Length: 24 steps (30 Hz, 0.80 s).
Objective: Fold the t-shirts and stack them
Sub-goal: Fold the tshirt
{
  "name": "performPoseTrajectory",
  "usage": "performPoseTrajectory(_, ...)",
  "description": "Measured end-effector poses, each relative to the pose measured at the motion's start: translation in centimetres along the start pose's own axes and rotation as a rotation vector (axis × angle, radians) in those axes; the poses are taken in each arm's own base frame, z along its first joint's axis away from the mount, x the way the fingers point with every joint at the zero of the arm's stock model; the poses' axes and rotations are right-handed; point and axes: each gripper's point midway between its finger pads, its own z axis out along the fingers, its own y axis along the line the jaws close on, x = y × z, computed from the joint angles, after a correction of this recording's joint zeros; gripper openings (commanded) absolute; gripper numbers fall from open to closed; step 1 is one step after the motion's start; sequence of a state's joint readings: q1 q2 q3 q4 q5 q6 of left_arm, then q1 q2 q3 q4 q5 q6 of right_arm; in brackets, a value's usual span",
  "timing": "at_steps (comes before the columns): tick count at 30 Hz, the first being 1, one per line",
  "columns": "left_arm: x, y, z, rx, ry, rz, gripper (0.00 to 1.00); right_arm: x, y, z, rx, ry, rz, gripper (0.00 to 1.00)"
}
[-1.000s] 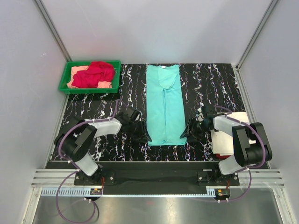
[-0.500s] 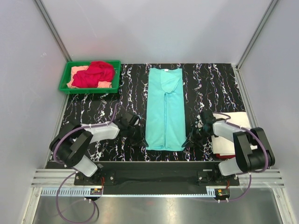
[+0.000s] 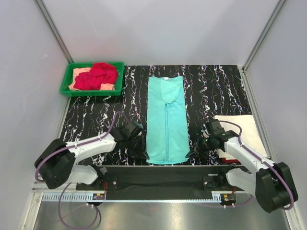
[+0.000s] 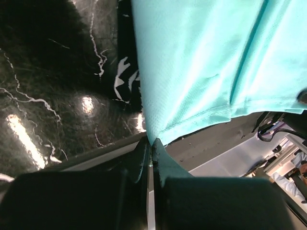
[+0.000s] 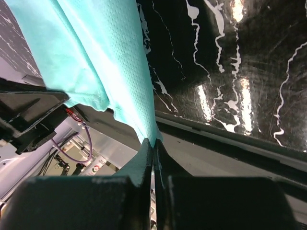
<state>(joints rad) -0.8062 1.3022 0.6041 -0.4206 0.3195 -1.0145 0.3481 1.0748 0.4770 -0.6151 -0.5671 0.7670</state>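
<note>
A mint-teal t-shirt (image 3: 166, 117) lies as a long narrow strip down the middle of the black marbled table (image 3: 96, 117). Its near hem reaches the table's front edge. My left gripper (image 3: 145, 155) is shut on the hem's near left corner (image 4: 156, 136). My right gripper (image 3: 191, 154) is shut on the hem's near right corner (image 5: 149, 136). A red t-shirt (image 3: 96, 75) lies bunched over a peach one (image 3: 79, 74) in the green tray (image 3: 68, 91). A folded cream-white t-shirt (image 3: 242, 129) lies over a red one at the right, behind the right arm.
The green tray stands at the table's back left corner. Grey walls enclose the table on three sides. The metal rail (image 3: 158, 181) with both arm bases runs along the near edge.
Both grippers closed on the teal t-shirt's near hem corners. They then drew it toward the table's front edge, so the whole strip slid nearer. Both arms stretched outward.
</note>
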Motion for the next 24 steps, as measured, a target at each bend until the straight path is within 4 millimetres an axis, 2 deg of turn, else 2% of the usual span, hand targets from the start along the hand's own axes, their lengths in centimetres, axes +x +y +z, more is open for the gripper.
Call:
performPoseTrajectory(4,-1.6,-2.6,-1.3,0.016,-0.029,0.017,0.0,-0.4,0.6,-0.4,0.014,0.001,0.01,0.0)
performPoseTrajectory(6,-3.4,-4.6,-1.7,0.044,-0.056,0.032,0.0,-1.3,1.6,-0.6,0.02,0.004,0.008,0.0)
performPoseTrajectory(9,-7.0,-6.4,-2.3,0.072,-0.108,0.023,0.0,-3.8,3.8,-0.9,0.011,-0.013,-0.004,0.0)
performPoseTrajectory(14,-13.8,-7.7,-3.5,0.087,-0.183,-0.013,0.0,-10.1,7.4,-2.0,-0.02,-0.082,-0.038,0.0)
performPoseTrajectory(18,-19.1,-8.8,-4.0,0.11,-0.231,-0.016,0.0,-15.9,9.6,-2.4,-0.03,-0.124,-0.076,0.0)
performPoseTrajectory(21,-21.9,-9.0,-3.8,0.115,-0.244,-0.016,0.0,-19.2,10.3,-2.2,-0.028,-0.135,-0.096,0.0)
performPoseTrajectory(24,-23.7,-8.3,-3.3,0.114,-0.24,-0.03,0.0,-21.9,10.7,-1.7,-0.027,-0.137,-0.108,0.0)
